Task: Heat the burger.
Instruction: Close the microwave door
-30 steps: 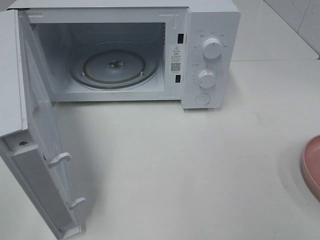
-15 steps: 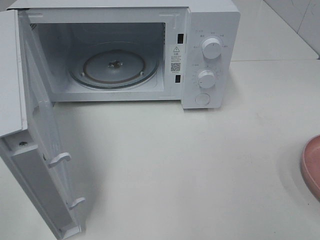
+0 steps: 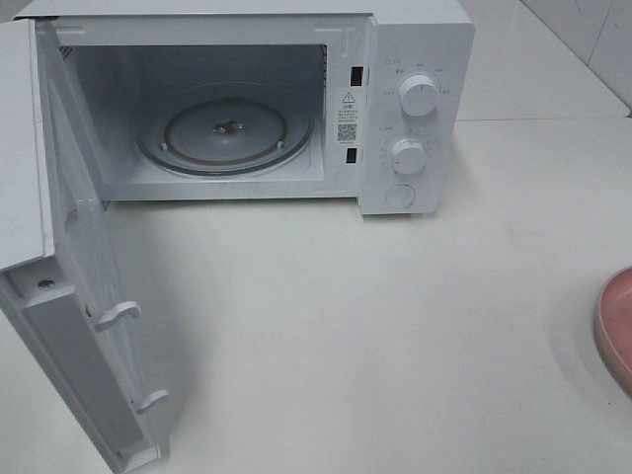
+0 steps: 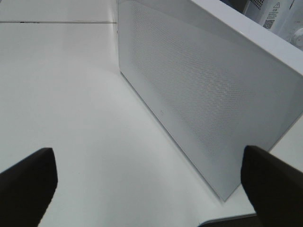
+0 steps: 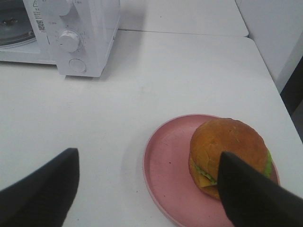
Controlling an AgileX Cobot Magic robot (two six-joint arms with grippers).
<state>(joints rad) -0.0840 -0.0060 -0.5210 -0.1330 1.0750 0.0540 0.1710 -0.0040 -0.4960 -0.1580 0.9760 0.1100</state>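
Burger heating is judged barely begun. At the left, the microwave door (image 3: 74,326) is swung wide, and the left gripper (image 4: 147,187) is held beside its outer face, jaws spread, nothing gripped. The glass turntable (image 3: 225,133) is seen bare. At the right, the burger (image 5: 228,153) is still seated on the pink plate (image 5: 163,175), with the right gripper (image 5: 151,189) poised above it, jaws apart and empty. Lifting, loading, closing and setting the dials (image 3: 419,96) are left.
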